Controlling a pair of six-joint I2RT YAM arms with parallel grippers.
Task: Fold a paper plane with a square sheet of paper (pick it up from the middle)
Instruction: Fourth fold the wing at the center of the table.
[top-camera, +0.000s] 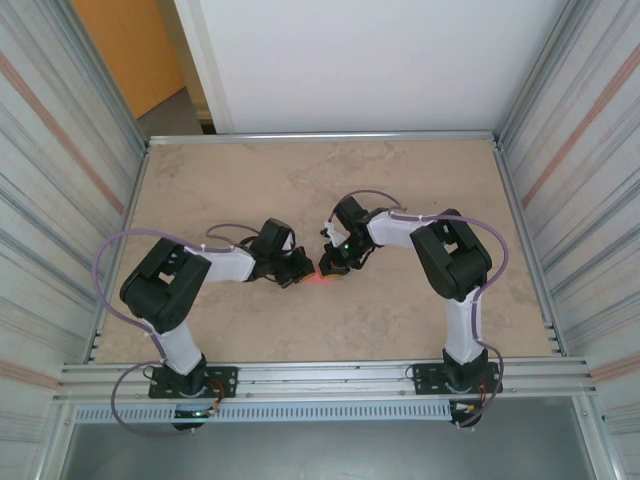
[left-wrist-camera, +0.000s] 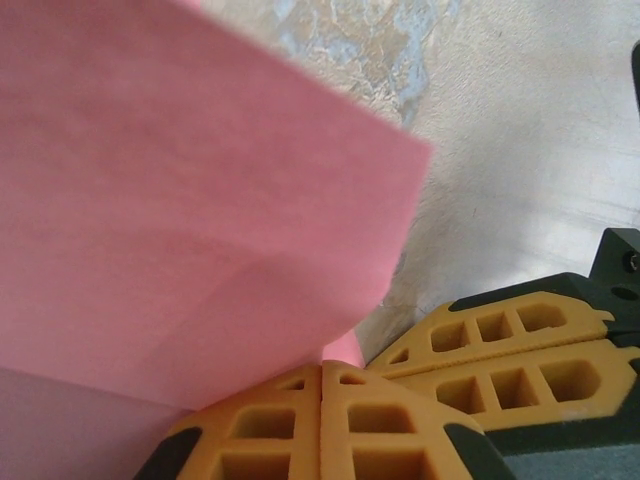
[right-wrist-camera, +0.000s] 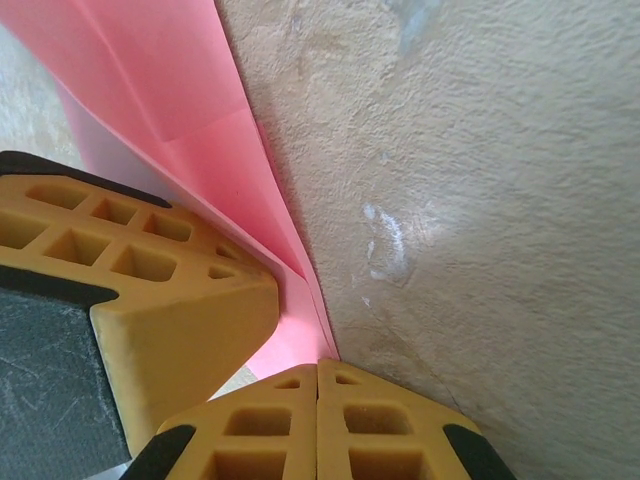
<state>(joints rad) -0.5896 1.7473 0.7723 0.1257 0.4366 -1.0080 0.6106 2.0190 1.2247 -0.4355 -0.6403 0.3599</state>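
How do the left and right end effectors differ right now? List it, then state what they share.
Side: the left end effector reaches the square sheet of paper from the left, the right end effector from the right.
Paper seen: over the left end effector it spreads as a broad flap; at the right end effector it runs away narrow and creased.
Shared: both are shut and appear to pinch the paper, tips close together.

Robot lab cell, I'd say: marbled worktop (top-camera: 300, 170) set between striped side walls (top-camera: 50, 170), aluminium rail (top-camera: 330, 377) on its near edge.
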